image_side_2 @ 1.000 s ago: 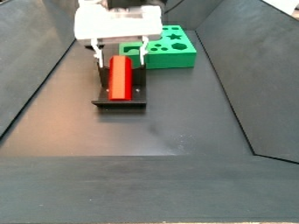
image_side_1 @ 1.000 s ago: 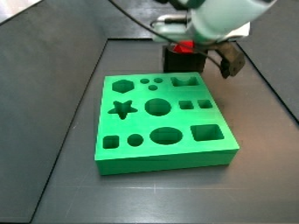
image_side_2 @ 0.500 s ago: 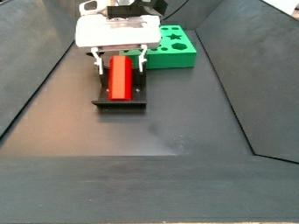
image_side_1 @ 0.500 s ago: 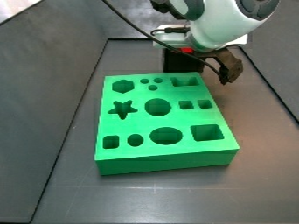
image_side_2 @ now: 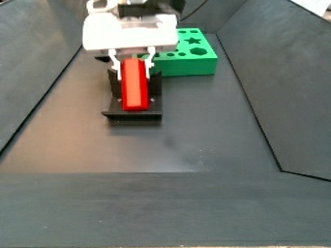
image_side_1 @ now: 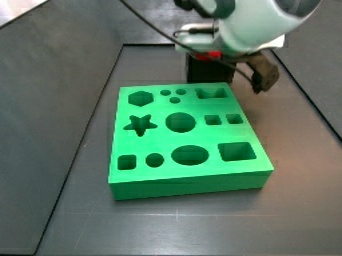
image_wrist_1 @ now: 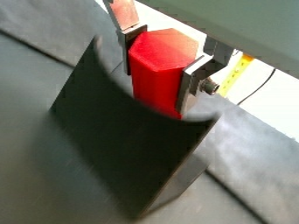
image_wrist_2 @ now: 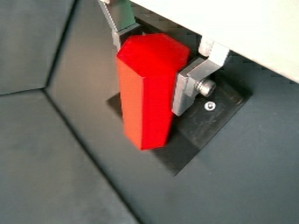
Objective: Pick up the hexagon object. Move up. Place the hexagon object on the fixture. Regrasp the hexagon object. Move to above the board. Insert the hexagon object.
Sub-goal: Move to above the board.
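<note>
Gripper point(image_wrist_1: 166, 63): silver plate fingers set against both sides of the peg, apparently clamping it.
Hexagon object point(image_side_2: 134, 83): bright red faceted prism peg, leaning at a slant in the fixture.
Fixture point(image_side_2: 132, 109): dark notched bracket on floor.
Board point(image_side_1: 185, 140): bright green slab with shaped holes, beyond fixture.

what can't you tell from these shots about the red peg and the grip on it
- Contact: in both wrist views the fingers flank the red peg, but whether the pads press on it cannot be made out.
- Red peg in a side view: hidden behind the gripper and arm.
- Fixture notch: covered by the peg.
- Green board: its left part is hidden behind the gripper in one side view; the other shows all the holes.
</note>
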